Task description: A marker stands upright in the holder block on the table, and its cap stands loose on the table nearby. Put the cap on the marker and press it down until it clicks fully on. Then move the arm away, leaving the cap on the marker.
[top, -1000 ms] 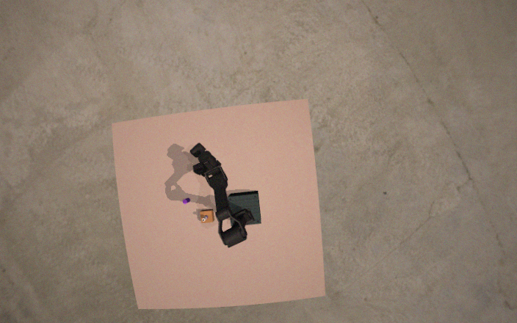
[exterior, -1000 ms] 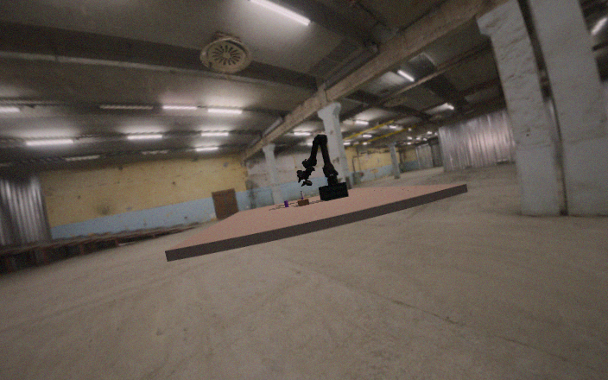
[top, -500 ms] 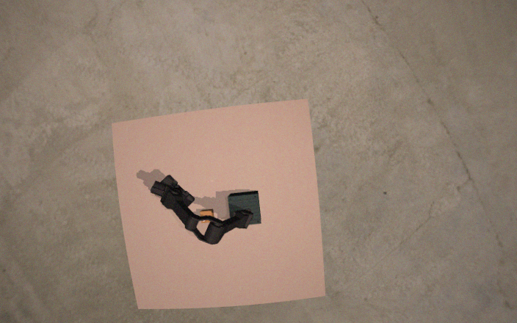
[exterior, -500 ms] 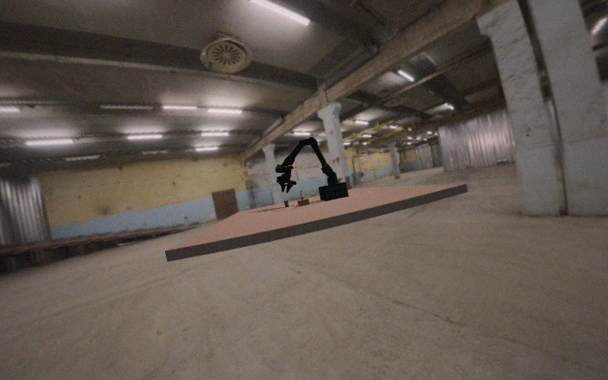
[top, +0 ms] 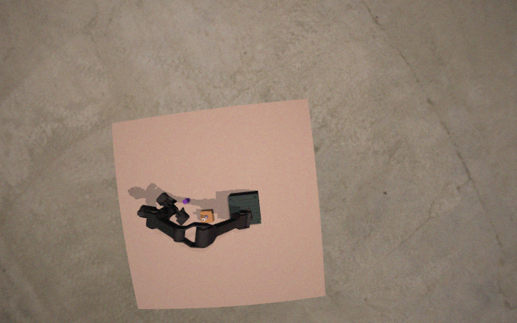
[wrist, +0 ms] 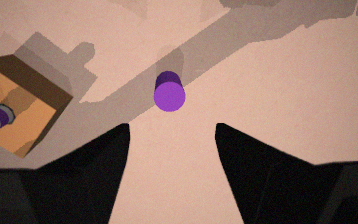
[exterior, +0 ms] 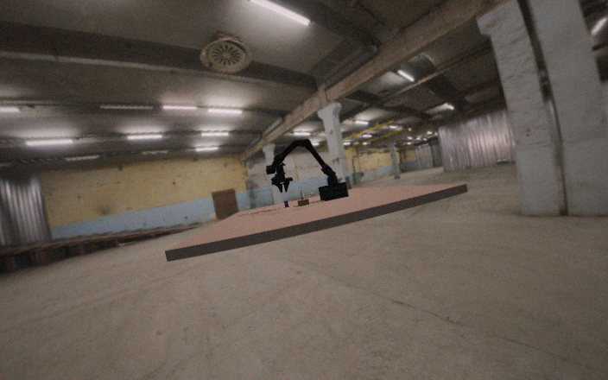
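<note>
On my wrist view the purple cap (wrist: pixel 169 93) stands upright on the bench (wrist: pixel 280 90) at centre frame, just above the gap between the two dark fingers, touching neither. My gripper (wrist: pixel 173 130) is partly open and holds nothing. The holder block (wrist: pixel 27 107) sits at the left edge, the marker (wrist: pixel 4 117) upright in it, well apart from the cap.
</note>
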